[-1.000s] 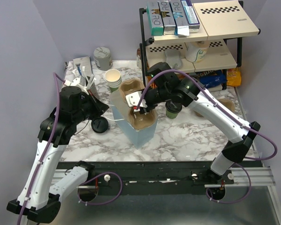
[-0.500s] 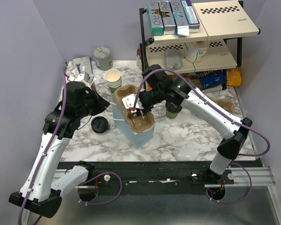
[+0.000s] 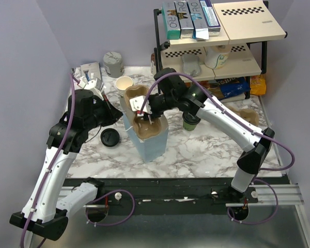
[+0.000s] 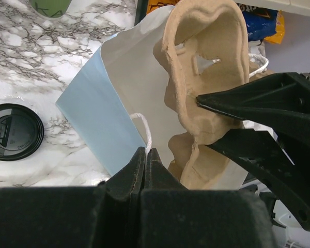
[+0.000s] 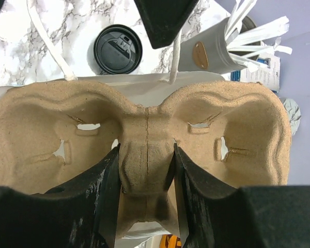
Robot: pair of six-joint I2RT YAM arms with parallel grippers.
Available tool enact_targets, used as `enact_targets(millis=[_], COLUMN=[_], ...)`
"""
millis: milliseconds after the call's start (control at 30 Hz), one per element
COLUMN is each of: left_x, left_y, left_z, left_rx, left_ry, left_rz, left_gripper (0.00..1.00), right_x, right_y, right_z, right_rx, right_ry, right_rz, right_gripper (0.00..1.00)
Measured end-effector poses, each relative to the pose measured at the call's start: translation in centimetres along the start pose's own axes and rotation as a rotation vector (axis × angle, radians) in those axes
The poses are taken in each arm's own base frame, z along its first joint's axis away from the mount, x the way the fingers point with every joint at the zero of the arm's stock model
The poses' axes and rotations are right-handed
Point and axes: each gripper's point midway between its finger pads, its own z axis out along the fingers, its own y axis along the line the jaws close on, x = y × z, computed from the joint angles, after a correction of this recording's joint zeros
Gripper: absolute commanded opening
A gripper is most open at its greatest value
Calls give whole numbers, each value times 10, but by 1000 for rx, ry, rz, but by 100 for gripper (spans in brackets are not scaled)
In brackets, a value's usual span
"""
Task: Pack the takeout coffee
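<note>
The takeout coffee (image 3: 190, 123), green-sided with a black lid, stands on the marble table below my right forearm. A light blue paper bag (image 3: 151, 142) stands open mid-table. My left gripper (image 4: 145, 153) is shut on the bag's white string handle (image 4: 142, 126) at the bag's left rim. My right gripper (image 5: 146, 155) is shut on the middle ridge of a brown pulp cup carrier (image 5: 237, 124). It holds the carrier over the bag's mouth, the lower end inside the bag (image 4: 93, 111). The carrier's (image 3: 144, 114) cup wells are empty.
A loose black lid (image 3: 109, 137) lies left of the bag. A stack of lidless cups (image 3: 124, 85) and a grey pot of straws (image 3: 113, 63) stand behind it. A black wire shelf rack (image 3: 212, 46) fills the back right; another pulp carrier (image 3: 250, 116) lies at the right.
My right gripper has carried the carrier back and left, tipping it more upright over the bag. The bag now stands straighter, with its handle pinched in my left gripper.
</note>
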Motion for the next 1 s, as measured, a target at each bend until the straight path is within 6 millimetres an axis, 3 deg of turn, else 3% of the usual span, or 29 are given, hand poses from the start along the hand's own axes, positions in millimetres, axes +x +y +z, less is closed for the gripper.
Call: enact_targets(millis=[200,433,667,1000], left_x=[-1,-3,-2,-12], left_y=[2,4,8,8], left_z=[1,2,15,15], left_rx=[-10,-23,-47,-62], left_ry=[-4,-7,20,-18], left_rz=[7,10,3,7], left_gripper=[0,0,0,0], right_x=[4,27,28,33], right_y=[5,41,42,52], right_z=[0,-4,-4,0], right_rx=[-16,-59,-61,-88], right_ry=[12,58,61,69], right_rz=[-8,7,17,78], right_gripper=[45,45,48,49])
